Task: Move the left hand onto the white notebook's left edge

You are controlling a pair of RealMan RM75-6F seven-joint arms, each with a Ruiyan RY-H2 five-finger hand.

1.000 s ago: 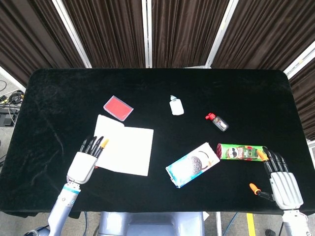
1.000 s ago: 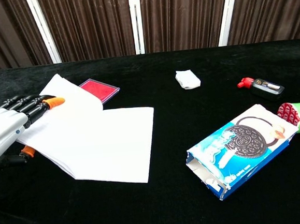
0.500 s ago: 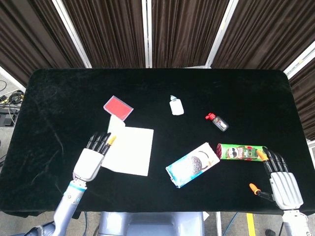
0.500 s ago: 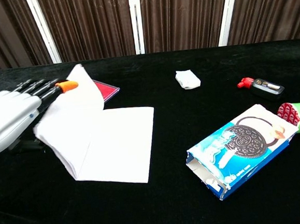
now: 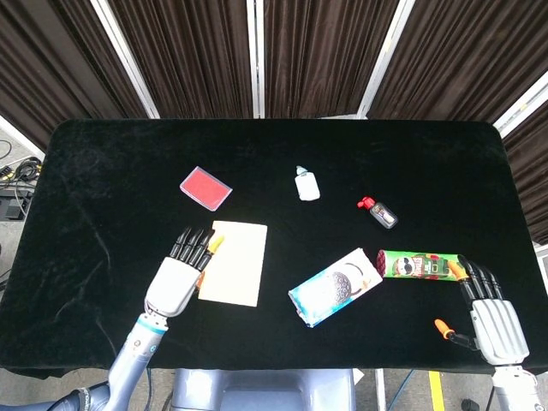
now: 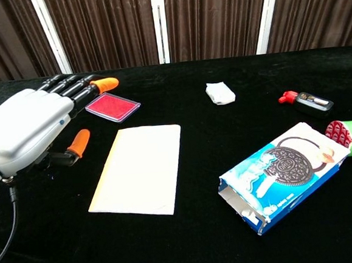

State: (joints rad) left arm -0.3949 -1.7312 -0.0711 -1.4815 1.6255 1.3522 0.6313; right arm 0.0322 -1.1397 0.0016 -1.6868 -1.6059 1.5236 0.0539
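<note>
The white notebook [image 5: 233, 263] [image 6: 139, 169] lies closed and flat on the black table [image 5: 103, 171], left of centre. My left hand [image 5: 180, 274] [image 6: 29, 128] hovers just left of it, fingers stretched out and apart, holding nothing. In the head view its orange-tipped fingertips [image 5: 211, 243] reach over the notebook's upper left edge; the chest view shows the hand raised above the table, with a gap to the notebook. My right hand [image 5: 492, 312] rests flat and open near the front right corner, seen only in the head view.
A red card [image 5: 205, 188] [image 6: 112, 106] lies behind the notebook, close to the left fingertips. A small white bottle [image 5: 306, 185], a red-capped black item [image 5: 378, 212], an open Oreo box [image 5: 336, 286] and a green Pringles can [image 5: 419, 265] lie to the right.
The notebook was open with its left page lifted; my left hand swept right and the page folded over, so the notebook now lies closed. The right hand has not moved.
</note>
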